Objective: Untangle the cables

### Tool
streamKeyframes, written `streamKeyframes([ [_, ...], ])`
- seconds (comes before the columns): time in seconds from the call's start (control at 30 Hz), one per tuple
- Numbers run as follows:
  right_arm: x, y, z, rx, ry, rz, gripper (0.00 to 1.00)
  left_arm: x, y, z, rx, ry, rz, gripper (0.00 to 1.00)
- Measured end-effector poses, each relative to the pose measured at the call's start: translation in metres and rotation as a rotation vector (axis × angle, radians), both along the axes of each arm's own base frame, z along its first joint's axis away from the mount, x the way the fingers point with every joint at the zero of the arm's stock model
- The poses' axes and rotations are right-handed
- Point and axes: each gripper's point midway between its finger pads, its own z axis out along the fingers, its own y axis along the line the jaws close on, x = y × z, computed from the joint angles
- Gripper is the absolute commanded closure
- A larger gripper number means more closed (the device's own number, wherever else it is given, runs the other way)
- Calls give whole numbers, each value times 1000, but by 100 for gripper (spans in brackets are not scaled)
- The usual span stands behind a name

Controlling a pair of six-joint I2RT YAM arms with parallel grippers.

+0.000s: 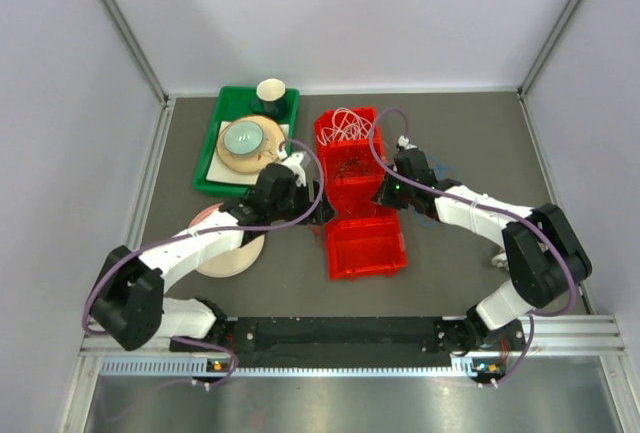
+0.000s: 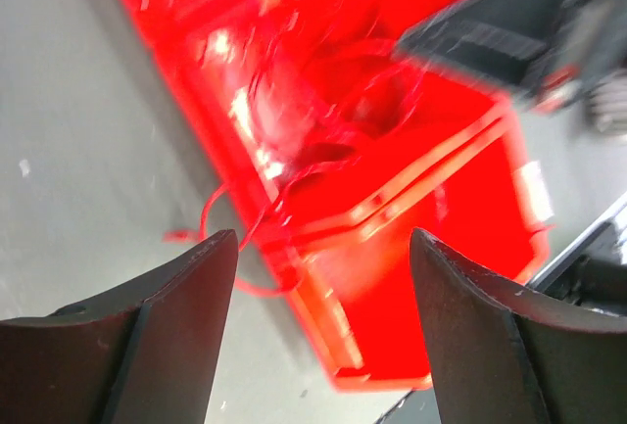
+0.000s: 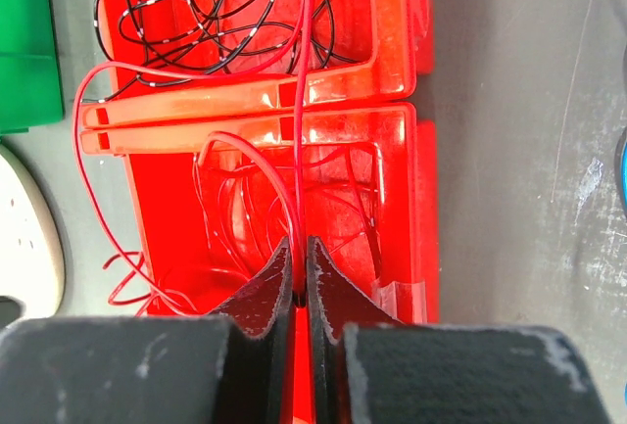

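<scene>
Right gripper is clamped on one thin red wire of the tangled cables, in the red plastic bins at the grey table centre. Left gripper stands wide, empty. Step: isolating one strand; next, likely closing the left gripper.

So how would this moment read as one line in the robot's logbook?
right gripper: shut on red cable | left gripper: open, empty, beside red bins | black cables: tangled in second bin from the back
</scene>
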Motion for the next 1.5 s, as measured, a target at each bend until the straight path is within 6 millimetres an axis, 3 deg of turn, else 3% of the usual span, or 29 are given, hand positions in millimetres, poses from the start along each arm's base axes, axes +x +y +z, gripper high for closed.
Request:
streamKeyframes([
  [0.1,0,0,0,0,0,1,100,-9,2,-28,38,76,-19,26],
  [0.2,0,1,0,2,1,4,100,-13,1,-52,72,140,-31,34],
  [0.33,-1,1,0,2,1,5,100,-19,6,-82,116,203,-22,53],
  [0.37,-1,1,0,2,1,5,100,-20,8,-87,124,212,-19,71],
  [0.47,-1,1,0,3,2,7,100,-19,11,-91,138,214,1,100],
  [0.6,-1,2,0,4,2,8,100,-13,14,-88,152,185,19,100],
  [0.7,-1,2,1,5,2,8,100,-11,14,-74,144,154,19,100],
  [0.77,-1,2,1,4,1,9,100,-6,10,-53,119,114,6,100],
  [1.0,0,1,0,-3,-4,9,100,15,-27,50,-92,-77,-76,100],
  [1.07,0,0,0,-4,-5,7,100,17,-38,62,-145,-93,-102,100],
  [1.17,0,-1,2,-4,-9,-1,100,22,-52,55,-178,-63,-133,100],
  [1.3,-7,-6,6,5,-17,-17,100,24,-65,15,-165,42,-150,100],
  [1.43,-13,-12,15,13,-39,-29,80,24,-70,-19,-137,122,-147,100],
  [1.5,-14,-14,26,18,-60,-37,76,25,-71,-30,-125,146,-143,100],
])
